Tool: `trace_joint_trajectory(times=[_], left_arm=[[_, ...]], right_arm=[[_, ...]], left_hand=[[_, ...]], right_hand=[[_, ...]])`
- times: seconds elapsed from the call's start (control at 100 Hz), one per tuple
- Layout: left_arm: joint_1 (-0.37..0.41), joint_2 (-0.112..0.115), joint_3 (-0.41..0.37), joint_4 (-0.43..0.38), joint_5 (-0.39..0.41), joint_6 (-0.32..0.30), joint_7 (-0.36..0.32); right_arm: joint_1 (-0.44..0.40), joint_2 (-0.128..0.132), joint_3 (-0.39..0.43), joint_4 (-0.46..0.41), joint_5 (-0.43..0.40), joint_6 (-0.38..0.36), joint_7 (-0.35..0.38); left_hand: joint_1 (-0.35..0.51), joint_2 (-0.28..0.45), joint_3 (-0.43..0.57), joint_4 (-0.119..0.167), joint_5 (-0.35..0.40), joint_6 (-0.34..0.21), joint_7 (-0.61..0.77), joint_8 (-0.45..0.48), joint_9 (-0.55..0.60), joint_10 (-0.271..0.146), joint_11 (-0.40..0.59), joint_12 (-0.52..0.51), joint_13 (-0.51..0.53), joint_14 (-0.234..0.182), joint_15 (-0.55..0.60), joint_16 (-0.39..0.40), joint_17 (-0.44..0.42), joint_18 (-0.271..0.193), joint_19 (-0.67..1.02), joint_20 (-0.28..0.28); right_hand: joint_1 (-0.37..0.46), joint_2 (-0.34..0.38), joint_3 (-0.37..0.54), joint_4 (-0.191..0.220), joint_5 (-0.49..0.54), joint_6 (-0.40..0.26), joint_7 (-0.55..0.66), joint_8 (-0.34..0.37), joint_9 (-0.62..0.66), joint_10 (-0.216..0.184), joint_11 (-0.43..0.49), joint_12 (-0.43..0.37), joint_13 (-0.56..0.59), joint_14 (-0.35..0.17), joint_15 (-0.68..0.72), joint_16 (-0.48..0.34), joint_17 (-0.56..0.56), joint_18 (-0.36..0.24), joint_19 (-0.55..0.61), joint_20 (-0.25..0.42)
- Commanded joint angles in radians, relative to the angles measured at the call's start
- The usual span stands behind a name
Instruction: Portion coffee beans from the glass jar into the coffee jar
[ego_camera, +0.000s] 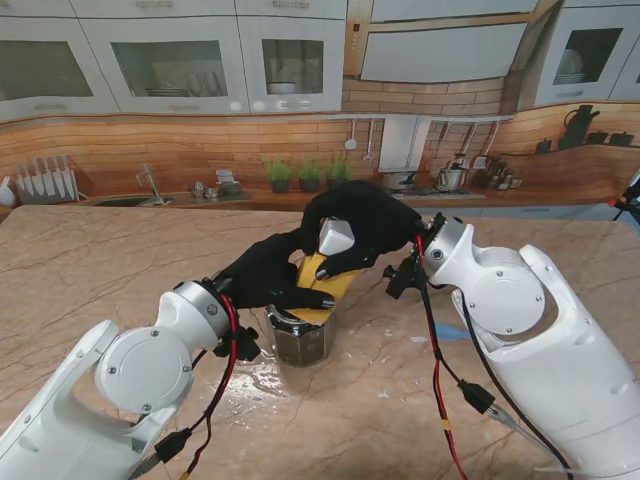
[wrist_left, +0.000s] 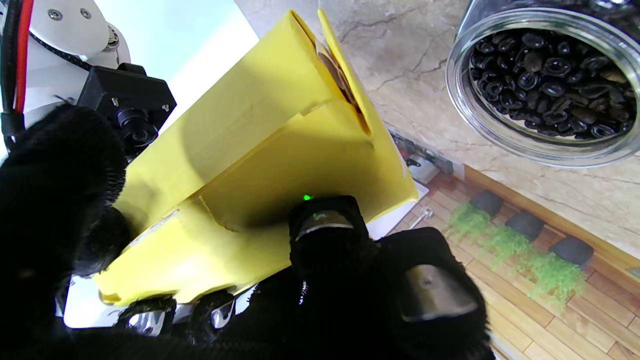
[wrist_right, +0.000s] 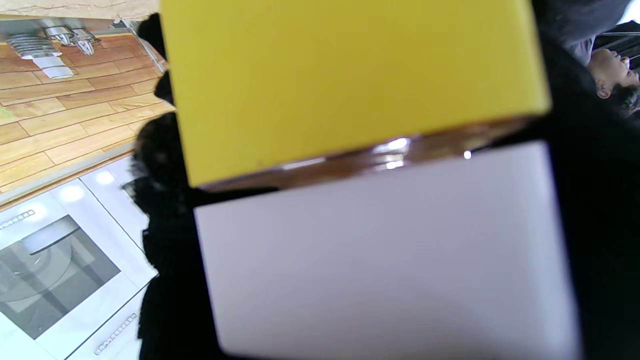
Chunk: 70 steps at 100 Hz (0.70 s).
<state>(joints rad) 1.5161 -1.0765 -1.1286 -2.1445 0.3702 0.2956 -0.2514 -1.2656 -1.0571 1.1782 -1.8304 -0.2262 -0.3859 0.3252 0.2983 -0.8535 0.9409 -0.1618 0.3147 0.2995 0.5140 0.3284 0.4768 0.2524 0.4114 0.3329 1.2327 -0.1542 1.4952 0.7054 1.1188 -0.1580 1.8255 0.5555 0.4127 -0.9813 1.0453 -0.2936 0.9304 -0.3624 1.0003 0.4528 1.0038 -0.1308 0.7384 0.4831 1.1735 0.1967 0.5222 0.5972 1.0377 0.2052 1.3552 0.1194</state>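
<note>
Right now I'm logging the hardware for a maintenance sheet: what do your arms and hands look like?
Both arms have glossy white shells with round grey joint caps. The left hand and right hand wear fuzzy black gloves with metal fingertip plates. Red and black cables run along each forearm, and a small black camera sits at each wrist.

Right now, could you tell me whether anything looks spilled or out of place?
No beans look spilled. The odd part: both hands, left hand and right hand, hold a yellow container tilted above the open glass jar. Small white specks lie on the table.
</note>
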Motion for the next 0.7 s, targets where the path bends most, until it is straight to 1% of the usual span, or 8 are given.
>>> trace_joint_trajectory(times=[0.0, 0.24, 0.44, 0.48, 0.52, 0.55, 0.61, 0.69], left_arm=[[0.003, -0.011, 0.019, 0.003, 0.0, 0.015, 0.008], [-0.007, -0.033, 0.077, 0.026, 0.027, 0.059, 0.099], [-0.01, -0.065, 0.123, 0.048, 0.018, 0.087, 0.21], [-0.009, -0.069, 0.129, 0.051, 0.016, 0.094, 0.225], [-0.009, -0.073, 0.134, 0.055, 0.016, 0.097, 0.239], [-0.009, -0.076, 0.138, 0.058, 0.015, 0.099, 0.248], [-0.008, -0.083, 0.147, 0.068, 0.014, 0.096, 0.271], [-0.009, -0.09, 0.156, 0.086, 0.012, 0.082, 0.296]], right_arm=[[0.006, -0.005, -0.006, -0.018, 0.003, -0.004, -0.001], [0.006, -0.003, -0.008, -0.023, 0.006, -0.009, 0.007], [0.001, -0.001, -0.006, -0.026, -0.003, -0.015, 0.009], [-0.002, 0.0, -0.004, -0.027, -0.005, -0.016, 0.012], [-0.004, 0.001, -0.003, -0.028, -0.01, -0.019, 0.013], [-0.005, 0.001, -0.002, -0.028, -0.013, -0.021, 0.013], [-0.007, 0.002, -0.001, -0.028, -0.022, -0.024, 0.014], [-0.012, 0.003, 0.005, -0.03, -0.037, -0.028, 0.013]], left_hand=[[0.035, -0.046, 0.021, -0.016, 0.008, -0.001, 0.044, 0.021, 0.024, -0.021, 0.058, 0.022, 0.045, 0.016, -0.005, -0.015, -0.001, -0.214, 0.256, 0.021], [0.211, -0.026, 0.091, 0.032, 0.12, -0.011, 0.192, 0.096, 0.2, -0.018, 0.134, 0.058, 0.046, 0.0, 0.024, -0.023, 0.001, -0.21, 0.268, 0.046], [0.321, 0.068, 0.128, 0.065, 0.316, -0.076, 0.348, 0.173, 0.455, -0.054, 0.202, 0.076, 0.045, -0.005, 0.057, -0.037, 0.005, -0.202, 0.268, 0.107], [0.389, 0.056, 0.104, 0.011, 0.354, -0.112, 0.409, 0.131, 0.528, -0.066, 0.194, 0.106, 0.045, 0.001, 0.064, -0.044, 0.005, -0.188, 0.268, 0.131], [0.441, 0.04, 0.075, -0.01, 0.373, -0.143, 0.476, 0.093, 0.597, -0.08, 0.161, 0.138, 0.045, 0.005, 0.076, -0.043, 0.005, -0.179, 0.268, 0.142], [0.496, 0.034, 0.046, -0.012, 0.408, -0.193, 0.562, 0.061, 0.689, -0.095, 0.124, 0.169, 0.044, 0.016, 0.085, -0.041, 0.005, -0.161, 0.268, 0.155], [0.512, 0.047, 0.045, -0.014, 0.469, -0.255, 0.622, 0.053, 0.774, -0.123, 0.097, 0.199, 0.044, 0.021, 0.089, -0.04, 0.005, -0.151, 0.268, 0.162], [0.52, 0.037, 0.049, -0.018, 0.502, -0.282, 0.652, 0.044, 0.795, -0.122, 0.1, 0.206, 0.044, 0.021, 0.089, -0.04, 0.004, -0.13, 0.268, 0.169]], right_hand=[[0.358, 0.027, 0.125, 0.015, 0.024, -0.047, 0.064, 0.026, 0.054, -0.048, 0.083, 0.047, 0.107, -0.192, 0.171, 0.045, 0.014, -0.167, 0.032, -0.003], [0.359, 0.026, 0.126, 0.015, 0.026, -0.045, 0.062, 0.027, 0.055, -0.046, 0.081, 0.049, 0.108, -0.191, 0.171, 0.045, 0.015, -0.166, 0.033, -0.003], [0.357, 0.025, 0.126, 0.015, 0.027, -0.047, 0.062, 0.028, 0.056, -0.046, 0.081, 0.049, 0.108, -0.19, 0.172, 0.045, 0.015, -0.166, 0.034, -0.003], [0.355, 0.026, 0.126, 0.014, 0.025, -0.048, 0.061, 0.027, 0.055, -0.047, 0.079, 0.049, 0.109, -0.192, 0.172, 0.045, 0.016, -0.167, 0.035, -0.003], [0.351, 0.03, 0.124, 0.013, 0.019, -0.053, 0.058, 0.026, 0.054, -0.05, 0.078, 0.049, 0.11, -0.197, 0.172, 0.045, 0.016, -0.183, 0.033, -0.004], [0.343, 0.034, 0.123, 0.011, 0.013, -0.057, 0.055, 0.025, 0.051, -0.05, 0.076, 0.047, 0.11, -0.202, 0.17, 0.043, 0.016, -0.188, 0.033, -0.003], [0.323, 0.052, 0.119, 0.006, -0.015, -0.058, 0.039, 0.01, 0.041, -0.042, 0.063, 0.037, 0.111, -0.214, 0.161, 0.037, 0.014, -0.198, 0.032, 0.001], [0.261, 0.044, 0.116, -0.013, -0.087, -0.05, 0.023, -0.061, 0.005, -0.033, 0.015, 0.007, 0.073, -0.233, 0.099, 0.068, -0.016, -0.194, -0.024, 0.038]])
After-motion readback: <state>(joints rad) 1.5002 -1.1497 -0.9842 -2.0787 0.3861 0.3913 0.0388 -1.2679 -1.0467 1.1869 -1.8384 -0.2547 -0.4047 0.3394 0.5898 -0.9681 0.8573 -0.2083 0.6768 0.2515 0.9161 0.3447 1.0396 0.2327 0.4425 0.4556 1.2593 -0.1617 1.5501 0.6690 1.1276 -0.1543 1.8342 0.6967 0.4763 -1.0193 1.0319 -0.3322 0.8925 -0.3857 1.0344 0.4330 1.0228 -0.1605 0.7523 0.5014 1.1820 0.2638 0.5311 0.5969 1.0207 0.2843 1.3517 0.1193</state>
